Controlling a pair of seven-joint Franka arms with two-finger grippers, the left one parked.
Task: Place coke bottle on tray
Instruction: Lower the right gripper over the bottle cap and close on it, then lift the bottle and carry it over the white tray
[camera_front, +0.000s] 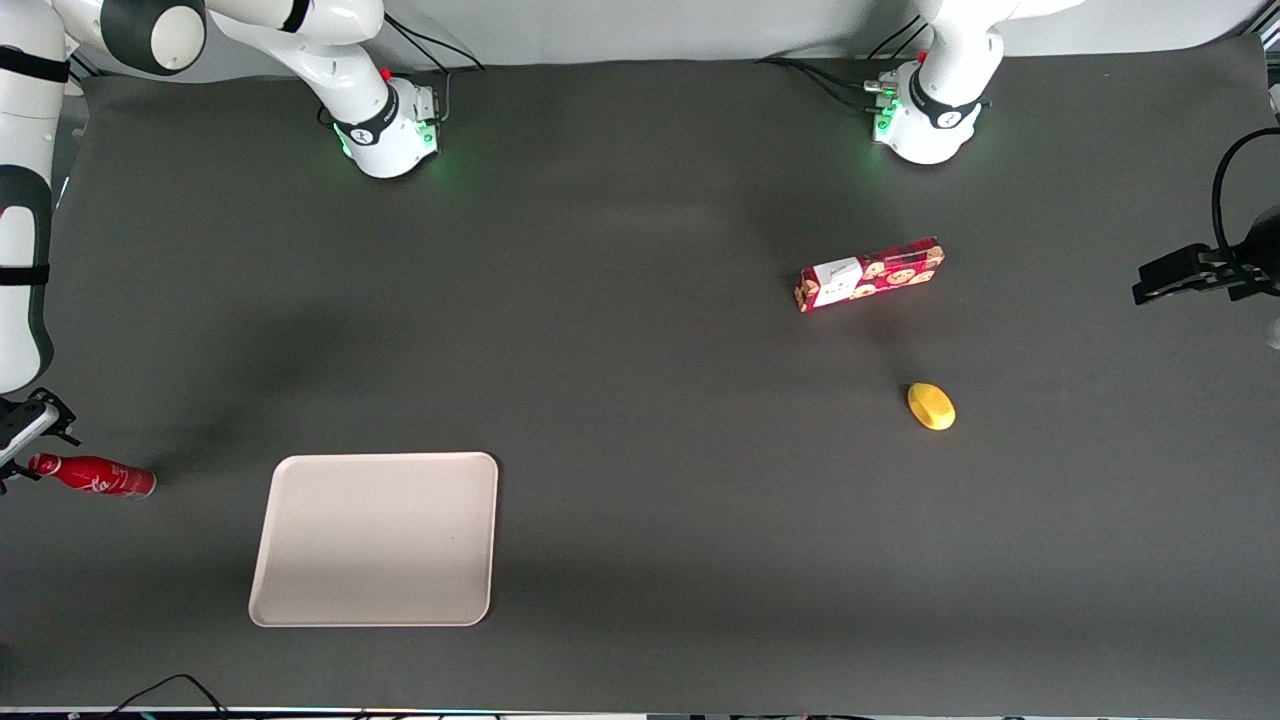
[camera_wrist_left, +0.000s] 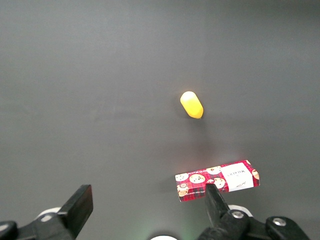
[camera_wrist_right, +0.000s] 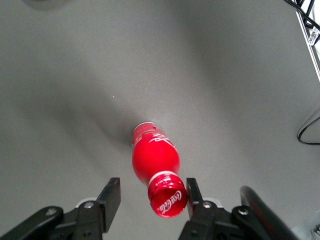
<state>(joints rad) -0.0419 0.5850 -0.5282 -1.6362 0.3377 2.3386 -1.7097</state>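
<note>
Hovering open-jawed over the coke bottle (camera_wrist_right: 156, 167) — gripper (camera_wrist_right: 152, 197) beside tray (camera_front: 375, 538).

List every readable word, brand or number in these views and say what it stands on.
"Coca-Cola": white script on the cap of the coke bottle, which stands on the table between the open tool's fingers.
White script on the bottle's side: too small to read.
Cookie box white label: print blurred, unreadable.
Tray: no text.

Glossy red coke bottle (camera_wrist_right: 155, 159), smooth matt cream tray (camera_front: 375, 538), matt dark table covering (camera_front: 640, 350).
</note>
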